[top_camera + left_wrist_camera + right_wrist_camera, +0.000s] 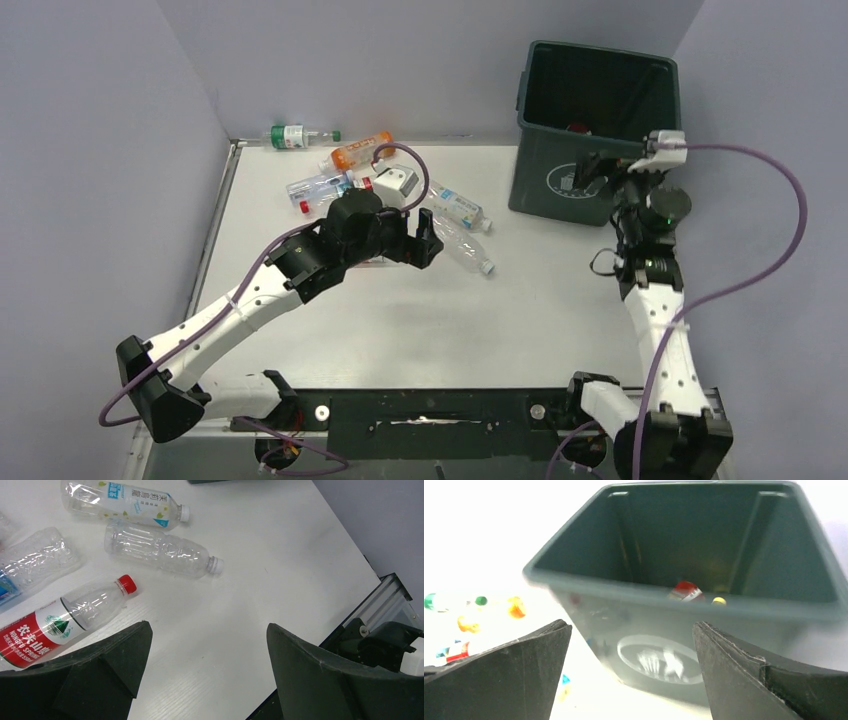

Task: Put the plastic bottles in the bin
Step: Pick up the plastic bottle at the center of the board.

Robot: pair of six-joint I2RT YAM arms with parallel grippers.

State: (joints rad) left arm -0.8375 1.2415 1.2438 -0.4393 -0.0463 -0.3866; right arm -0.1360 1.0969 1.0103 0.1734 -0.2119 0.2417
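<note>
The dark green bin (pixel 560 190) stands at the far right, with a red-labelled bottle (pixel 685 591) inside it. Several plastic bottles lie at the back left of the table: a green-labelled one (pixel 290 136), an orange one (pixel 360 152), a blue-labelled one (pixel 458 205) and a clear one (pixel 465 250). My left gripper (pixel 425 245) is open and empty over the table beside them. The left wrist view shows a red-labelled bottle (pixel 60 622) just left of its left finger, with a clear bottle (pixel 160 550) beyond. My right gripper (pixel 592 168) is open and empty, facing the bin's front (pixel 664 660).
Grey walls close the table on the left, back and right. The bin (pixel 684 605) fills the right wrist view, with a yellow cap (pixel 719 600) showing inside. A crushed clear bottle (pixel 35 560) lies left of the left gripper (pixel 207 626). The table's near edge (pixel 320 635) and rail lie close by.
</note>
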